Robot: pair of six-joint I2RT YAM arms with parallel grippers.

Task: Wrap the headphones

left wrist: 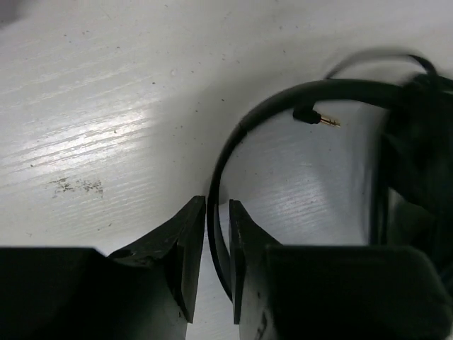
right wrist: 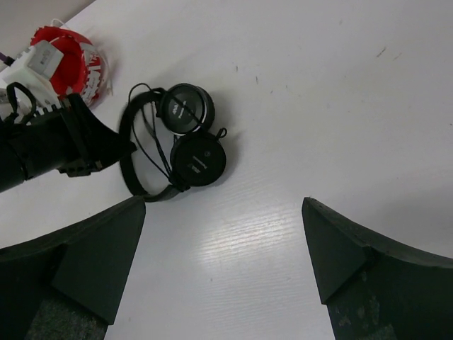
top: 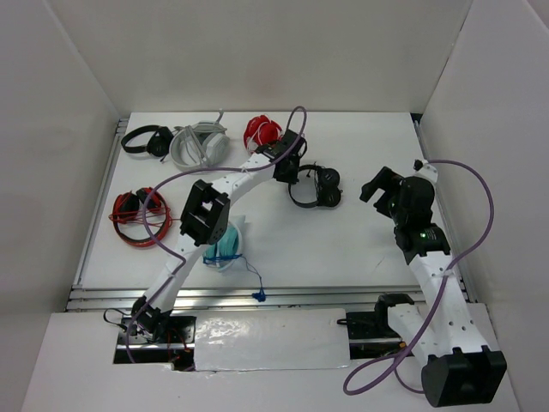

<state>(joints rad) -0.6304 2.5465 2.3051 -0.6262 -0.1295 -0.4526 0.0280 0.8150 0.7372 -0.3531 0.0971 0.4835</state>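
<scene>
Black headphones (right wrist: pixel 198 157) on white bench (top: pixel 343 249); left jaws narrowly parted astride headband (left wrist: pixel 244 124), grip indeterminable; right jaws released, well apart.

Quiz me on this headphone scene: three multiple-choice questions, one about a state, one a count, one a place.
1. The right end effector is:
A shut and empty
B open and empty
C shut on a pen

2. How many of the headphones' cups show in the right wrist view?
A two
B one
C none

3. The plug lies:
A in the right end effector
B on top of a cup
C inside the headband's arc

Answers:
1 B, its fingers stand wide apart with nothing gripped between them.
2 A, both round cups lie side by side, faces up.
3 C, the left wrist view shows the headband curving around the plug.
</scene>
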